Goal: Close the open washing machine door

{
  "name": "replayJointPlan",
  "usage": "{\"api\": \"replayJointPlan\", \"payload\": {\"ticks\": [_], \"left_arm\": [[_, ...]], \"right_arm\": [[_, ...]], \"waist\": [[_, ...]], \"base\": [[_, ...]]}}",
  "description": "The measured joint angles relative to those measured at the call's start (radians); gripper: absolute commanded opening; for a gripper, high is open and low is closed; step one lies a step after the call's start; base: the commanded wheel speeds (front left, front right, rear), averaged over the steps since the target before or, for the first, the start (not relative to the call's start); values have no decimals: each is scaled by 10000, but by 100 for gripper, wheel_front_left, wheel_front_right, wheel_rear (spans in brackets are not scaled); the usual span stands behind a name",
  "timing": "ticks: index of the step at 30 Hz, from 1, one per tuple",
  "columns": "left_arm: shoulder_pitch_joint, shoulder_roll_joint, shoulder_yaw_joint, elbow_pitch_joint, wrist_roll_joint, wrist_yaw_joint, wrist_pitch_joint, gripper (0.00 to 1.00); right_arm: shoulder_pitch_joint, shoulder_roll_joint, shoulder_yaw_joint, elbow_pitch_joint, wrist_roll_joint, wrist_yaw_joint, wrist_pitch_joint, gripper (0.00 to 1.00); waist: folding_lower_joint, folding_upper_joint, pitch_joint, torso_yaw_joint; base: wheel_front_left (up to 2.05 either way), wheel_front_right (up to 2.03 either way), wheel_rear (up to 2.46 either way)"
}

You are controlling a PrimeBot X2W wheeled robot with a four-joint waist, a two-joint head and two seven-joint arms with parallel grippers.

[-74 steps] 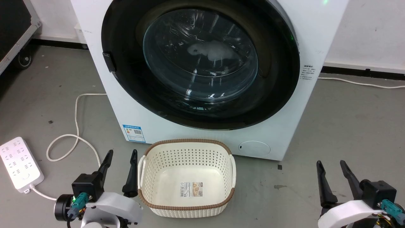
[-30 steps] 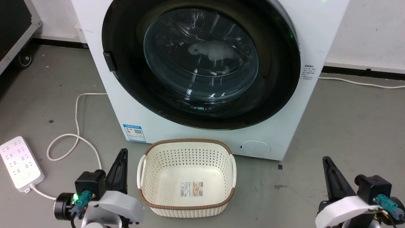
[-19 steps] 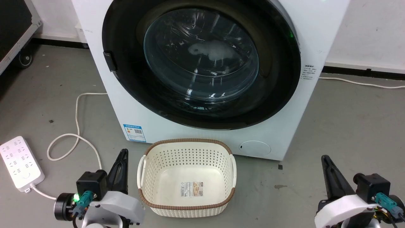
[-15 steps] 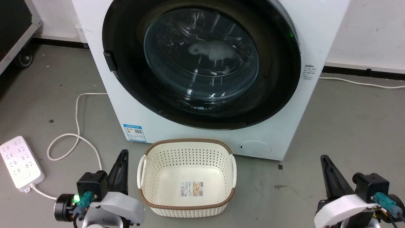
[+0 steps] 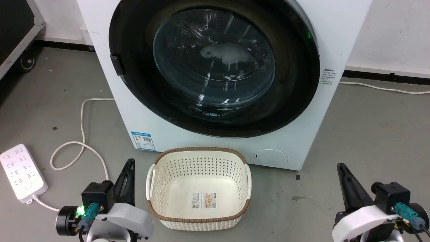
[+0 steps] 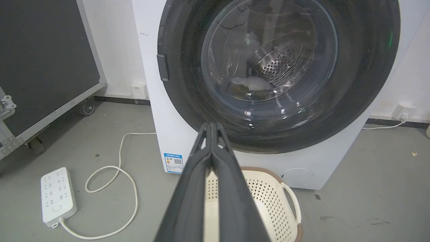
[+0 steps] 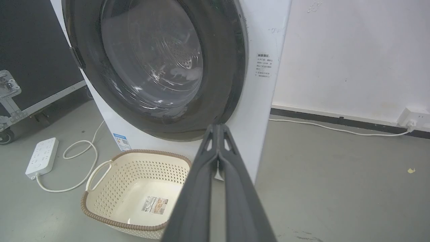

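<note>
Head view — washing machine door (image 5: 214,57) flush against washing machine (image 5: 188,138), task looks done; my left gripper (image 5: 130,162) and right gripper (image 5: 340,166) pinched together — empty.

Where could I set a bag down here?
The grey concrete floor right of the white front-loading washing machine lies bare. Crowded: the cream perforated basket directly in front, white power strip and looped cable on the left.

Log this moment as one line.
washing machine door: looks closed | left gripper: shut, empty | right gripper: shut, empty | basket: empty
</note>
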Motion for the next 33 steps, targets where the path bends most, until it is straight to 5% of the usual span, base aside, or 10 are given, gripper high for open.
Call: {"api": "replayJointPlan", "payload": {"ticks": [33], "left_arm": [[349,-309,288,-623,780,15,612,0]], "right_arm": [[108,0,198,-598,-347,0,453,0]], "waist": [[0,0,8,27]], "base": [[0,0,0]]}}
